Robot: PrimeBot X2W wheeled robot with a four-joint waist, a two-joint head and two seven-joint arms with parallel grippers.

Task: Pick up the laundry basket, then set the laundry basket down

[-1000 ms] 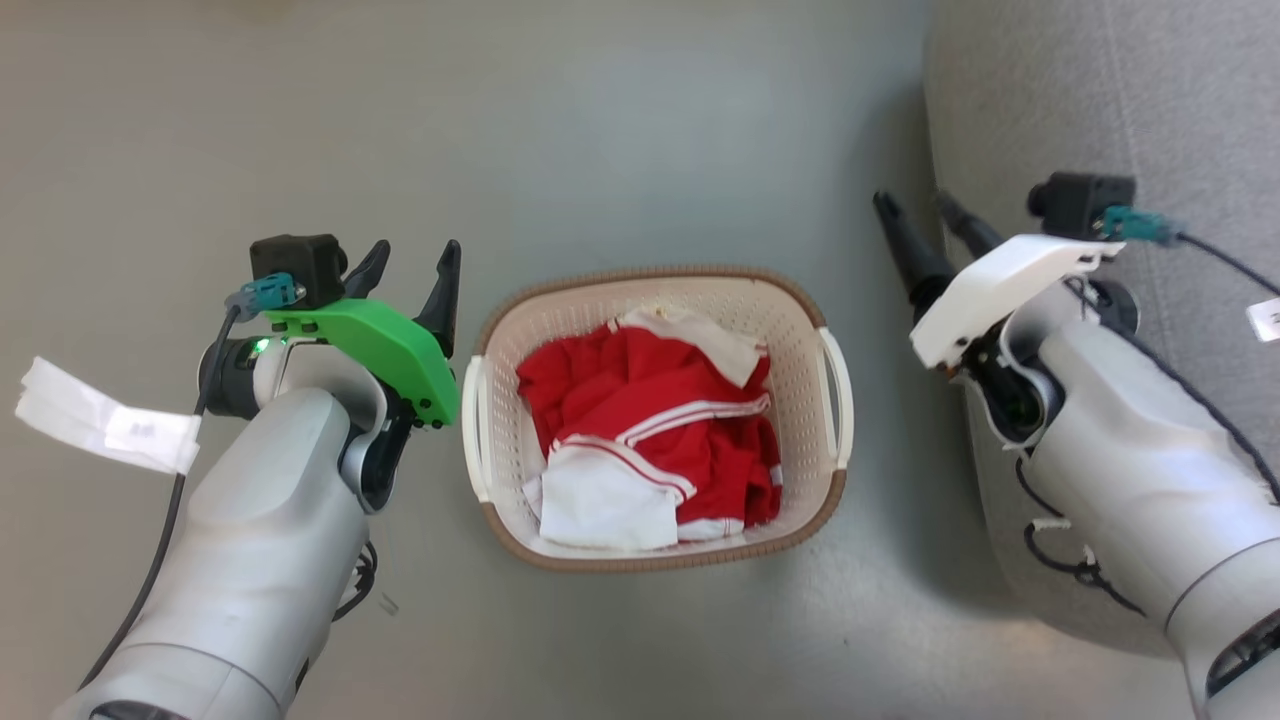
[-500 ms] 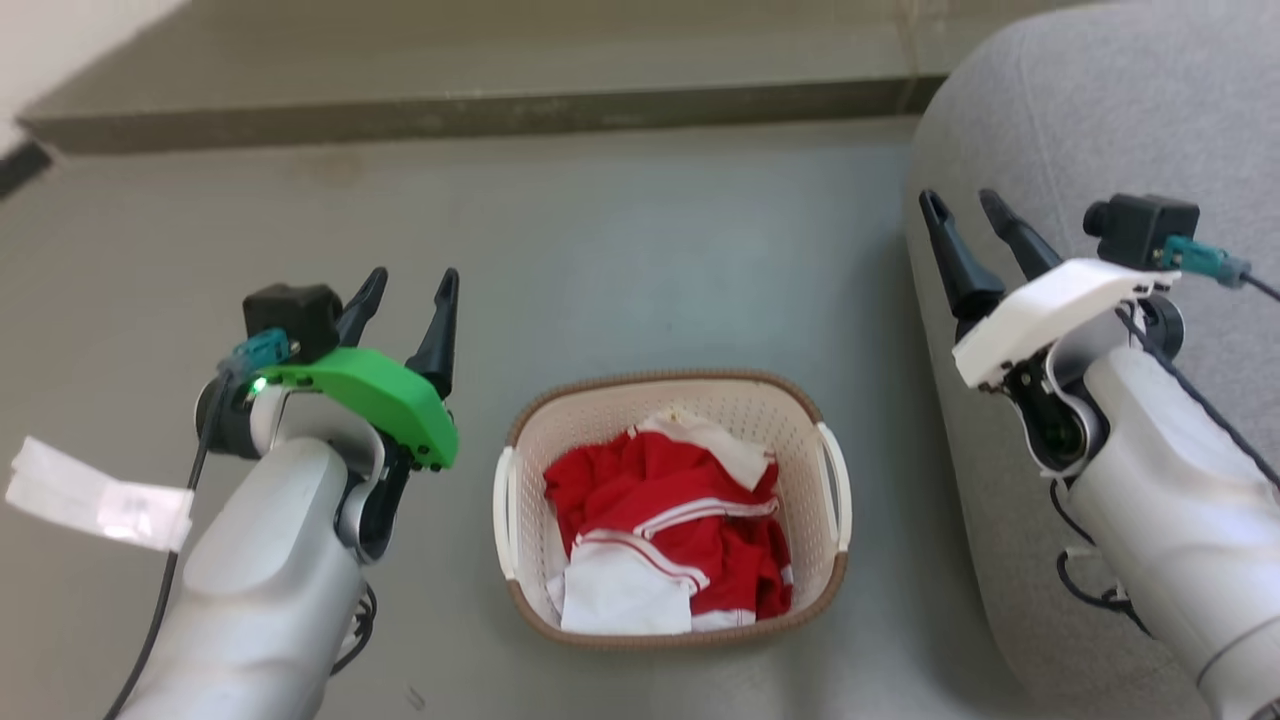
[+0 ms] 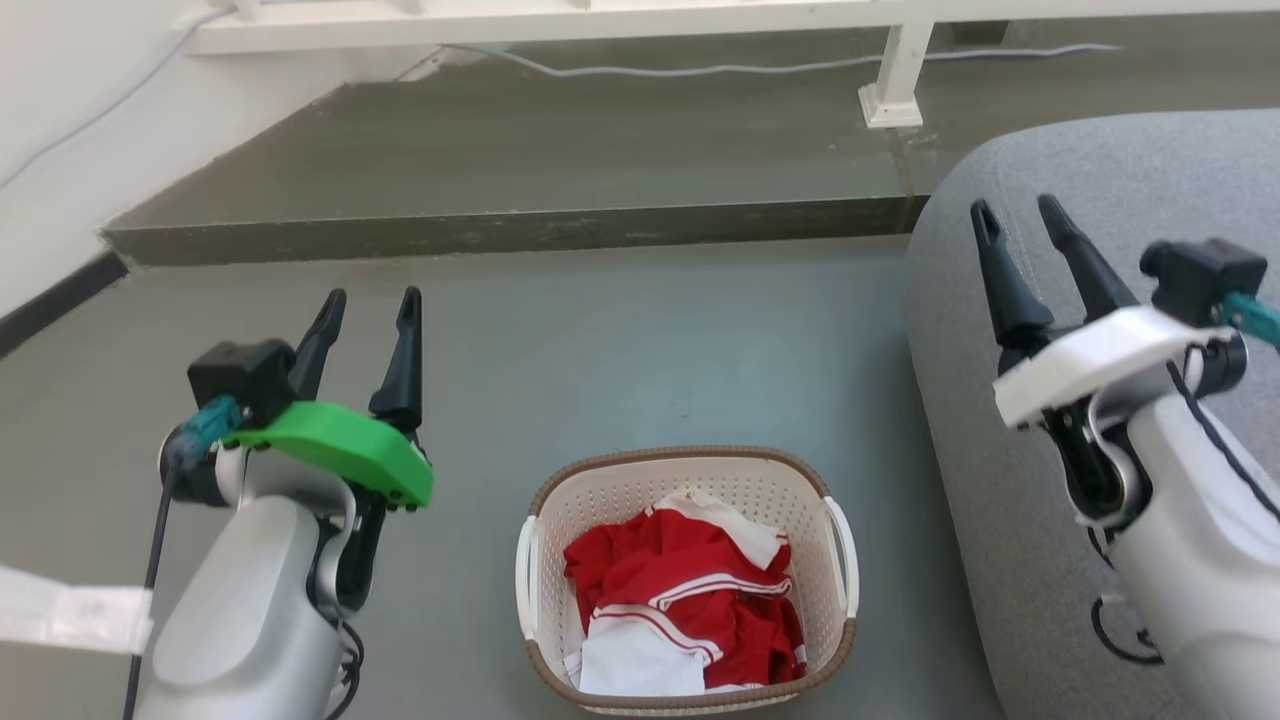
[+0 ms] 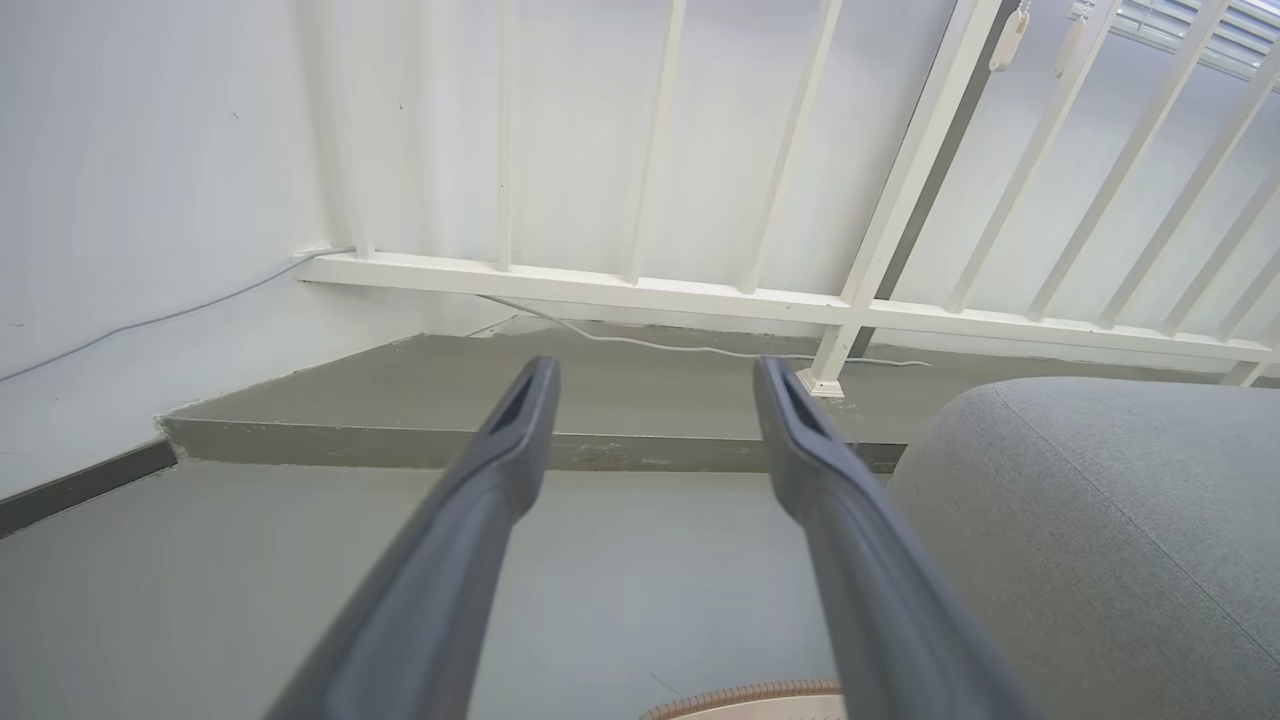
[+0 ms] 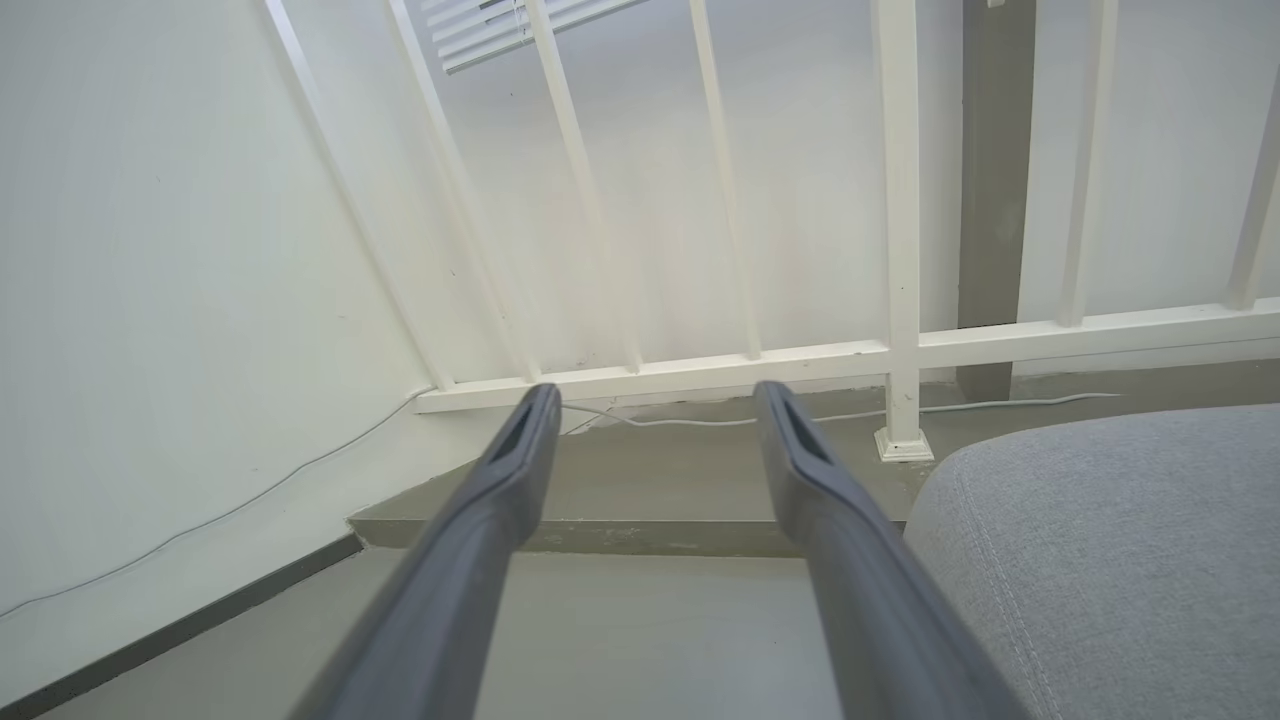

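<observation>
Head view: a cream-white perforated plastic laundry basket (image 3: 660,458) w/ brown woven-look rim rests on the grey floor (image 3: 620,350), low centre, holding crumpled red-and-white clothes (image 3: 690,590). Robot's left gripper (image 3: 372,295), green-shelled w/ two long dark fingers, hovers left of it. The white-shelled right gripper (image 3: 1015,205) hovers to the right, over a grey fabric sofa (image 3: 1100,160). Both are spread apart, clasping nothing & well apart from the basket, aimed twd a white railing (image 3: 560,15) & raised concrete step (image 3: 500,215). The arms flank the basket, prob. so each can take one white side handle (image 3: 523,590).
</observation>
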